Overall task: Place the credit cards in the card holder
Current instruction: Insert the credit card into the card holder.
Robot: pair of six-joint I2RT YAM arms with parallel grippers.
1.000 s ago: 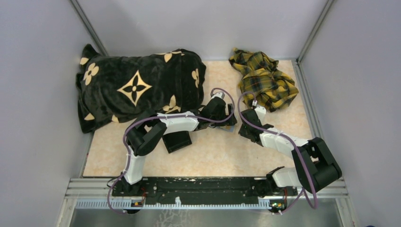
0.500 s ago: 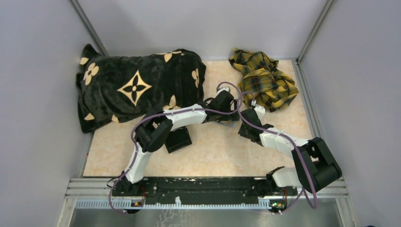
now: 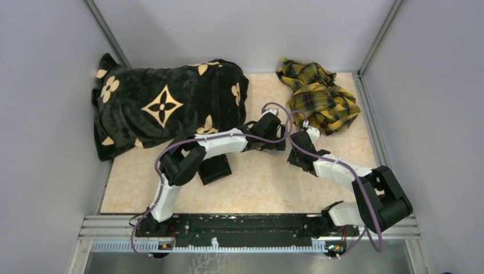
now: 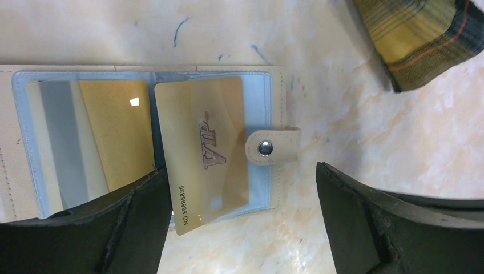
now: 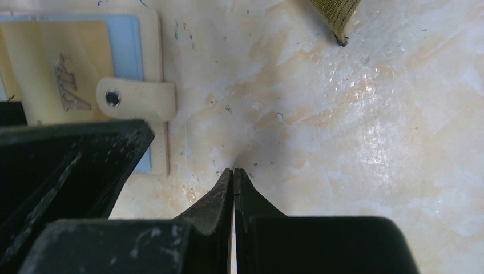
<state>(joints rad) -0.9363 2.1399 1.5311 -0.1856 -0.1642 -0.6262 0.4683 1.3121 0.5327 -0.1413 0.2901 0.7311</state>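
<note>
Apparently half done: left gripper (image 4: pixel 242 171) gaping wide and empty over a gold VIP card (image 4: pixel 202 154), askew and jutting from the open card holder (image 4: pixel 277 97) on the table (image 4: pixel 354 114). Right gripper (image 5: pixel 234 171) pinched closed on nothing alongside. Second gold card (image 4: pixel 117 131) already sleeved; skewed one yet to push home.

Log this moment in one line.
left pincer: open above card holder | VIP card: skewed on holder, end overhanging | right pincer: shut, beside holder

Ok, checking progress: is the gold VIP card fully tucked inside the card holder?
No, the VIP card lies tilted on the open card holder, its numbered end jutting past the edge.
</note>
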